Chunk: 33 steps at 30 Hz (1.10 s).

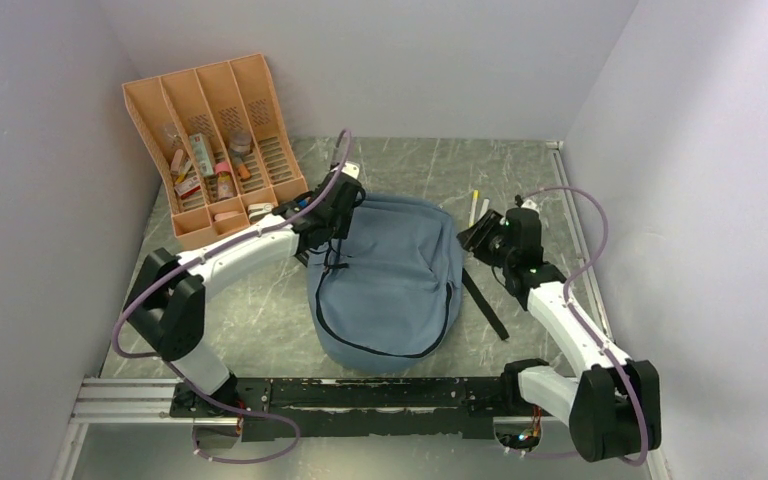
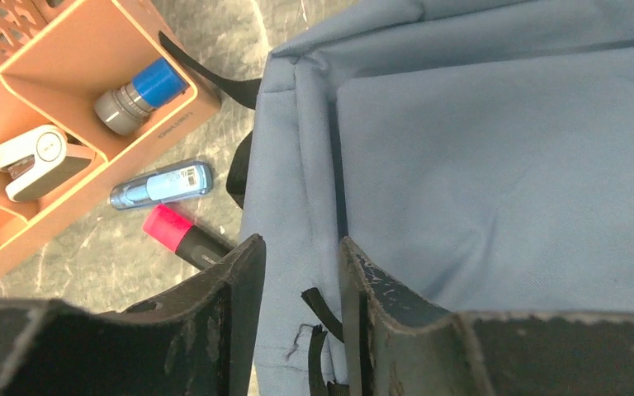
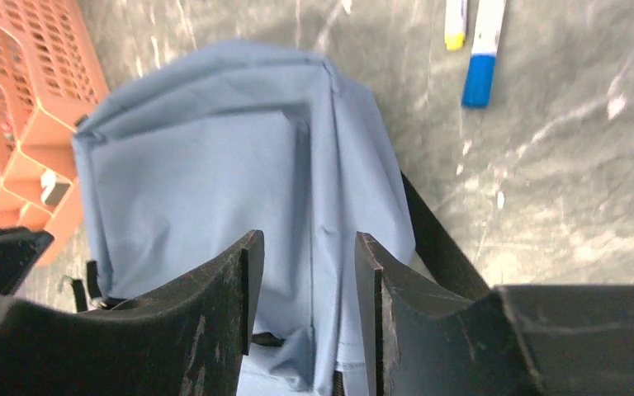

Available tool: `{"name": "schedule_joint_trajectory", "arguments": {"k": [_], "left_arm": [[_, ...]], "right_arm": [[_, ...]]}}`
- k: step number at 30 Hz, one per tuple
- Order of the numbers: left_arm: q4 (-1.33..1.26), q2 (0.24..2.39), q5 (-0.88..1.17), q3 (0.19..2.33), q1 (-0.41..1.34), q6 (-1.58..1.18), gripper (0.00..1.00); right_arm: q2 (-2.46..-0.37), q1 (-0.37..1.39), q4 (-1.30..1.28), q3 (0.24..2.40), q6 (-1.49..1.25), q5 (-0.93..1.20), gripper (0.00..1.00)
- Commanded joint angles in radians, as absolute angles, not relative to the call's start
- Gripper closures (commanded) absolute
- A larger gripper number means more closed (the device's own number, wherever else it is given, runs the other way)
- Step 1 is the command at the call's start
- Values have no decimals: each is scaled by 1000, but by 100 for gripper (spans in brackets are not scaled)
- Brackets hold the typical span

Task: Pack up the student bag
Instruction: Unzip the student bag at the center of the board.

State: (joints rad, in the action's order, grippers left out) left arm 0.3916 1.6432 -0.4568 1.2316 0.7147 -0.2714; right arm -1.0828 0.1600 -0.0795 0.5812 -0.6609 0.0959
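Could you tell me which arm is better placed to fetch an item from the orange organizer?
Left, probably. The left gripper sits at the edge of the student bag, right beside the orange organizer; the right gripper is across the bag.

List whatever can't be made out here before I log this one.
- Student bag contents: all views, its own fabric covers them.
- Small items in the orange organizer: top view, too small to name.
- Pink-capped marker: left wrist view, lower end behind the left gripper.
- Blue-capped marker: right wrist view, cut by the top edge.
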Motion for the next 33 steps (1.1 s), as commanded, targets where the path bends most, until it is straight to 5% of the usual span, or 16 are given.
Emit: {"name": "schedule_joint_trajectory", "arguments": {"k": [1,10,21,33], "left_arm": [[332,1549,-431,1207,704,-254,56],[320,1437,-377,1162,703,-272,48],[340,1332,-347,1105,640,-337,48],[340,1280,-315,1083,609,-336,48]], "right_arm": [[-1045,156,-144,647,-604,-9,52],[-1095,176,-103,735,-489,148,50],[-1413,491,-150,1005,-202,170,52],[-1575,673,-213,1099,237,3,47]]}}
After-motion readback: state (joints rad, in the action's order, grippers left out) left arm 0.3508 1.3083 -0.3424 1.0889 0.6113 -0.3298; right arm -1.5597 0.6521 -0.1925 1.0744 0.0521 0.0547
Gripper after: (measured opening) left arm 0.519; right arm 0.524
